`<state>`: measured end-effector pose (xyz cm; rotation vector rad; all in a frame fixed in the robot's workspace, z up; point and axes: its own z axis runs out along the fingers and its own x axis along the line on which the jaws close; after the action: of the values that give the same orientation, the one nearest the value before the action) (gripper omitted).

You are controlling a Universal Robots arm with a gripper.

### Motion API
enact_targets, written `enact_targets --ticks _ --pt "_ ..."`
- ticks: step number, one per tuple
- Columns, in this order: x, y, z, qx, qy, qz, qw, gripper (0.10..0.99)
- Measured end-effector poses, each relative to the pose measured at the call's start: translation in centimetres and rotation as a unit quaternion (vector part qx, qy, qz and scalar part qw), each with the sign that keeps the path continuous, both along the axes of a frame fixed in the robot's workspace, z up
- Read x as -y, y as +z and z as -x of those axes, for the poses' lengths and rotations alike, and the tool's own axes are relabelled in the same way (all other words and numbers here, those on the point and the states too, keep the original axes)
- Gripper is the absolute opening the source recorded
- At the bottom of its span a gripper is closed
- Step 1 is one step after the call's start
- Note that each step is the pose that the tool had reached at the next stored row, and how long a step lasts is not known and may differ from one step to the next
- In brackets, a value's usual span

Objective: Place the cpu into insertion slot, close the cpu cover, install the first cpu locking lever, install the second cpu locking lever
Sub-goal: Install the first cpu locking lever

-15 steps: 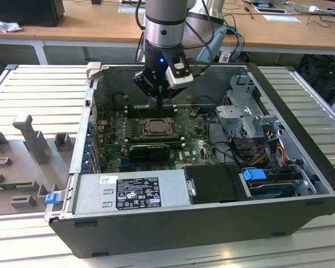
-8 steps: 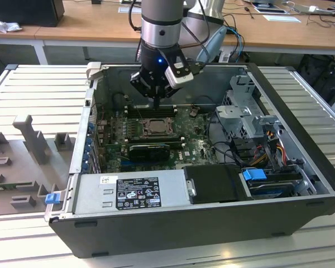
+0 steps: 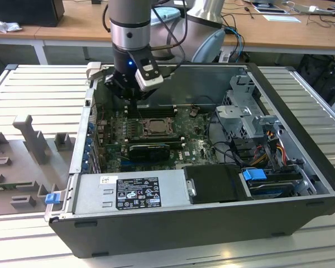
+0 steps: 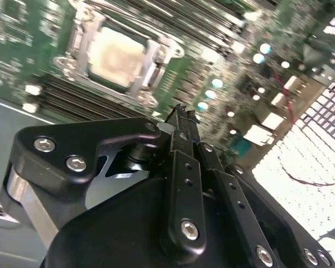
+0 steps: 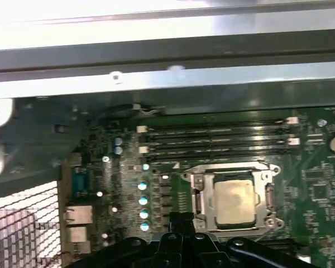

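Now, your gripper [image 4: 181, 114] hangs over the green board [image 5: 318, 184] with its fingers pressed together and nothing between them. You can see the cpu [image 5: 233, 201] seated in the insertion slot [image 3: 140, 127], its pale top facing up, with the cpu cover [image 4: 152, 58] lying flat around it. Your fingertips are near the socket, clear of it. The memory slots [image 5: 218, 139] run alongside.

We note cpu [image 5: 233, 202]: pale metal top, matt; cpu cover [image 5: 226, 172]: bare silvery metal, shiny; gripper [image 4: 181, 114]: matt black metal, bright screws; circuit board [image 5: 318, 190]: glossy green; case wall [image 5: 212, 84]: smooth grey metal.
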<state>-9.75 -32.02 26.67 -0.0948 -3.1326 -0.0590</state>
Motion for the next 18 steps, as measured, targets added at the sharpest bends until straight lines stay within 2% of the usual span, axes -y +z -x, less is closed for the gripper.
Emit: enact_targets --ticks 3,4,7,10,11,14,16,18 --pt "-0.09 -0.12 1.08 0.0001 0.0 -0.0006 1.0 0.106" --pt "-0.18 -0.15 1.19 0.0001 0.0 -0.0007 1.0 0.106" --pt "-0.98 -0.4 1.25 0.0 0.0 -0.0012 1.0 0.106" --pt "-2.27 -0.8 1.22 0.0 0.0 -0.0012 1.0 0.106" --pt "-2.52 -0.85 1.19 0.0 0.0 -0.0012 1.0 0.106" --pt "-2.99 -0.93 0.64 -0.0003 0.0 -0.0013 1.0 0.106" --pt "-3.11 -0.95 -0.76 -0.0009 0.0 -0.0012 1.0 0.106" --pt "-3.14 -0.98 -1.55 -0.0012 0.0 -0.0013 1.0 0.106"
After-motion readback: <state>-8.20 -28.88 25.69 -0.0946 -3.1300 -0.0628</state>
